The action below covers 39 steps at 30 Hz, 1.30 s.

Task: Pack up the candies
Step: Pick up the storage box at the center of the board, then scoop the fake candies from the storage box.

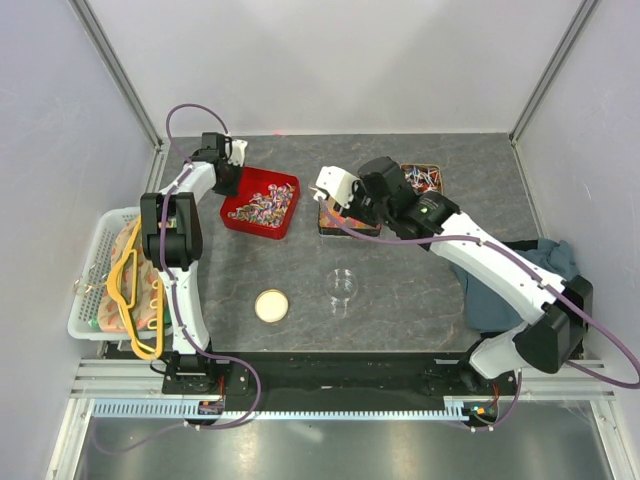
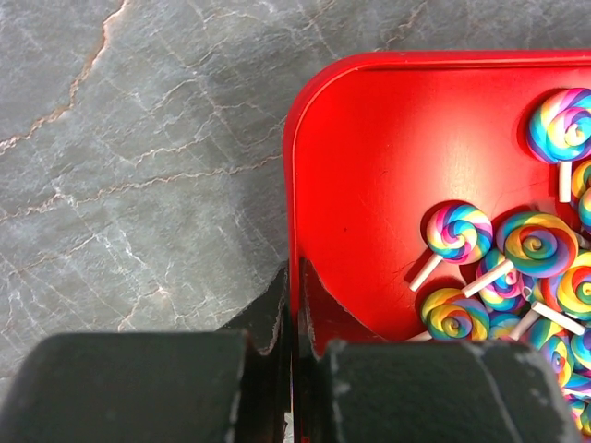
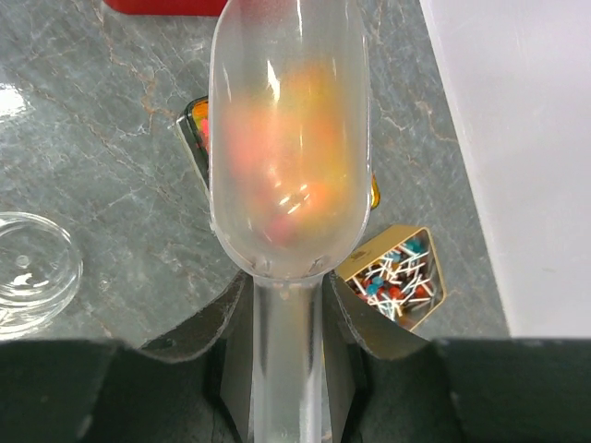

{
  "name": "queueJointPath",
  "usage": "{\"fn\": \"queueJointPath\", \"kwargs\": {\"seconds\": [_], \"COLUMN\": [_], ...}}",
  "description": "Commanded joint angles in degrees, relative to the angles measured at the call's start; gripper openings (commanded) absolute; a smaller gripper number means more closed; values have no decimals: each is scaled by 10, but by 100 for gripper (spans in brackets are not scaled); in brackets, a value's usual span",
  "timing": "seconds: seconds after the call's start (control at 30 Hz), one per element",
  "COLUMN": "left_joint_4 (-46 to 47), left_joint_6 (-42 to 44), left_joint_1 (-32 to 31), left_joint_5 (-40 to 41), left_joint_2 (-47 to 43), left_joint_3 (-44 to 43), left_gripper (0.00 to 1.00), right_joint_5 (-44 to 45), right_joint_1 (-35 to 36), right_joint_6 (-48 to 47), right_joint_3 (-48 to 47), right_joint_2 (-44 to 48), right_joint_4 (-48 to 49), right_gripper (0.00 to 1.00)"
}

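Two things I can't read: what's in the scoop (image 3: 288,138), since its frosted plastic blurs everything to an orange-yellow smear, and the tin (image 3: 196,127) right behind it, mostly covered w/ only a dark corner showing. R gripper (image 3: 286,309) is clamped on the scoop's handle, bowl pointing away from the wrist cam. L gripper (image 2: 294,305) has its jaws pinched tight on the near wall of the red tray (image 2: 369,129), one finger inside, one outside. Lollipop candies (image 2: 459,233), rainbow swirls on white sticks, lie heaped in that tray toward the right of the wrist view, cut off at the frame edge. A gold tin (image 3: 374,318) beside the scoop holds small red & blue bits w/ white sticks, too small to name. Clear glass dish (image 3: 28,268) sits apart, half out of frame.
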<state>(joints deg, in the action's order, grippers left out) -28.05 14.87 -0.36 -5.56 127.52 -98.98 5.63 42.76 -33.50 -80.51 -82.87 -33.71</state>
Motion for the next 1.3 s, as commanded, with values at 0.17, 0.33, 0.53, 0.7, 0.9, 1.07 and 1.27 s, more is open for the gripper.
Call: {"fn": "queueJointPath", "kwargs": {"seconds": [0.17, 0.33, 0.53, 0.7, 0.9, 1.07, 1.27], "left_joint_4": [-1, -2, 1, 1, 4, 10, 48], "left_joint_6": [88, 111, 133, 136, 141, 154, 187], "left_joint_1": [-24, -39, -67, -74, -83, -97, -112], "left_joint_5": [-35, -51, -39, -27, 6, 22, 14], "left_joint_2": [-96, -127, -163, -161, -156, -169, -192], "left_joint_3": [-20, -12, 13, 6, -8, 8, 57], "left_gripper": [2, 2, 2, 2, 2, 2, 2], "right_joint_5": [171, 248, 343, 392, 455, 473, 474], "right_joint_1": [52, 71, 97, 108, 116, 120, 119], "right_joint_6": [-115, -174, -264, -342, -440, -487, -513], "right_joint_3": [-99, -178, -242, -257, -286, -321, -345], "right_joint_2": [-98, -178, -272, -324, -373, -413, -454], "right_joint_4": [-22, -22, -10, 6, 20, 35, 44], "right_gripper": [0, 0, 0, 0, 0, 0, 0]}}
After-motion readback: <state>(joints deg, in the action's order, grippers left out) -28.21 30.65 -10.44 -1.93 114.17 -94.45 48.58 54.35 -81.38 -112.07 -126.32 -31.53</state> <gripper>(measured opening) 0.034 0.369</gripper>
